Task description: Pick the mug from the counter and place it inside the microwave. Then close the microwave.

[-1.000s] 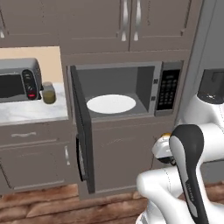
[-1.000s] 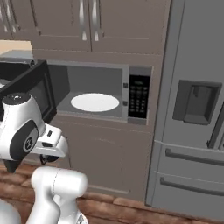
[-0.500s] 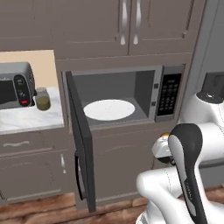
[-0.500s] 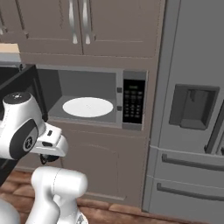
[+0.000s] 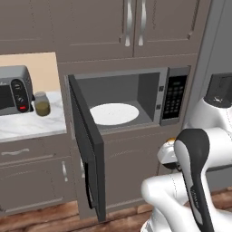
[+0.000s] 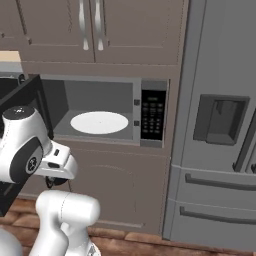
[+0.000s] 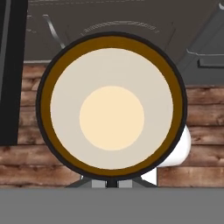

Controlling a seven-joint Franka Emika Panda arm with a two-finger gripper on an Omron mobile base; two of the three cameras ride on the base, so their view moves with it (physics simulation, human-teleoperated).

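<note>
**Black mug in the gripper, microwave open and waiting**

Black-rimmed and tan inside, the mug sits right in front of the hand camera, mouth facing the lens. The gripper is pinched narrow on the mug's near edge, so the mug counts as held. It hangs low, below and in front of the microwave, with the plank floor behind it.

The step in hand looks like the carry into the microwave. To do it well, come in from the microwave's open front, keeping right of the door. The black glass door stands swung out on the left, hinged there, so the arm should rise clear of the door's free edge before going in. The mug should then enter through the middle of the opening and be kept level. It should go down on the white turntable plate, which is bare. The fingers should release only once the base rests on the plate. The pinch on a thin rim may be weak, so slow moves are wise. The door gets closed afterwards.

Left of the microwave, the white marble counter carries a silver toaster oven. An olive-yellow lidded jar stands just beside the toaster oven, on the side nearer the microwave. Above the microwave are grey-brown cabinet doors with long metal handles. Below it is a plain cabinet front. Right of the microwave stands a grey refrigerator with a dispenser recess and drawers beneath.
</note>
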